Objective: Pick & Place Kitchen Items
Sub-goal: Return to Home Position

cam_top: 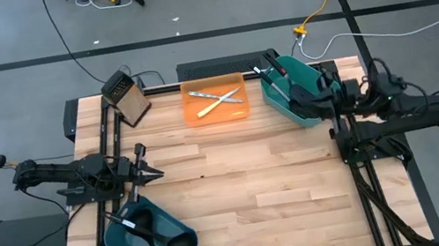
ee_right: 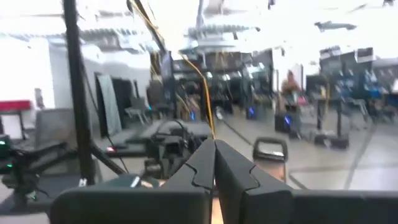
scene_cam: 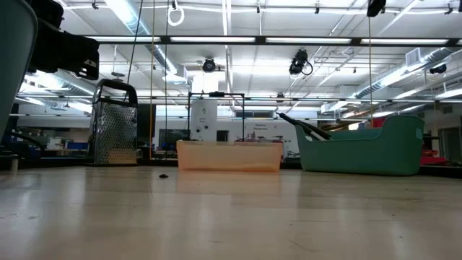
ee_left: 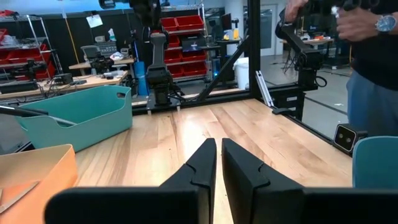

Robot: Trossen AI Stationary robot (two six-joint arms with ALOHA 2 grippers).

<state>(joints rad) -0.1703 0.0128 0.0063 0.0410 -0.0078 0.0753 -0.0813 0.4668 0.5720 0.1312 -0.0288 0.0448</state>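
Observation:
A pale yellow-handled piece and a silver metal piece lie crossed in the flat orange tray (cam_top: 197, 114) at the table's far middle. Black utensils (cam_top: 272, 76) lean in the teal bin (cam_top: 312, 79) at the far right; they also show in the low view (scene_cam: 307, 127). Two black ladles (cam_top: 157, 239) lie in the teal bin (cam_top: 123, 239) at the near left. My left gripper (cam_top: 156, 172) is shut and empty above the table's left side; it also shows in the left wrist view (ee_left: 219, 152). My right gripper (ee_right: 215, 149) is shut and empty beside the far right bin.
A metal box grater (cam_top: 128, 98) stands at the far left corner, and also shows in the low view (scene_cam: 115, 124). The table's middle (cam_top: 246, 172) is bare wood. A person (ee_left: 373, 56) stands beyond the table's edge in the left wrist view.

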